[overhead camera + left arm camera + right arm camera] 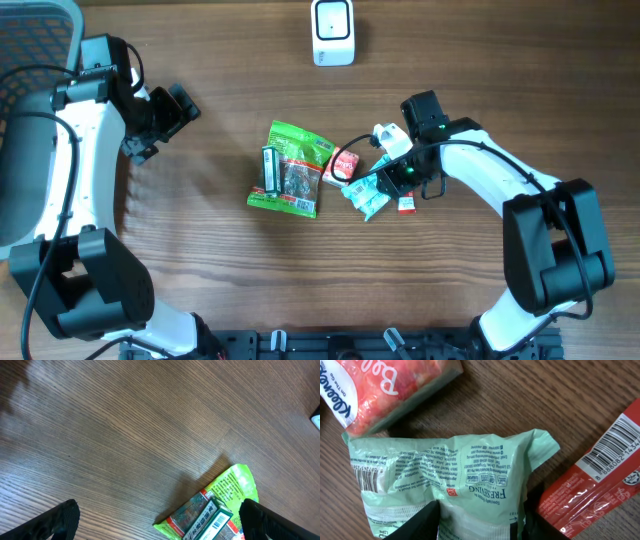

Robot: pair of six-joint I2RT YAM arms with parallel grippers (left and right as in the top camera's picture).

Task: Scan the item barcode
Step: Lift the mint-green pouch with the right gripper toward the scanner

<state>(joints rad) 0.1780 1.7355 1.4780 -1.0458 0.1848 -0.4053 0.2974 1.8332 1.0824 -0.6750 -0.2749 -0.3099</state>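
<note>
Scanning looks not yet begun: the pale green packet (455, 475) lies on the worktop (200, 270), well apart from the scanner (332, 32), straddled by the right gripper (480, 521), grip unclear, while the left gripper (162, 122) hangs wide open, empty.

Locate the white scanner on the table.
In the overhead view, the scanner stands at the top centre of the table, apart from and beyond the green bag.

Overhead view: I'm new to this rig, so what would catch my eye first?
A bright green snack bag lies mid-table, with a red pack beside it. The right claw sits over a pale green packet, and a white scanner stands at the far edge.
</note>
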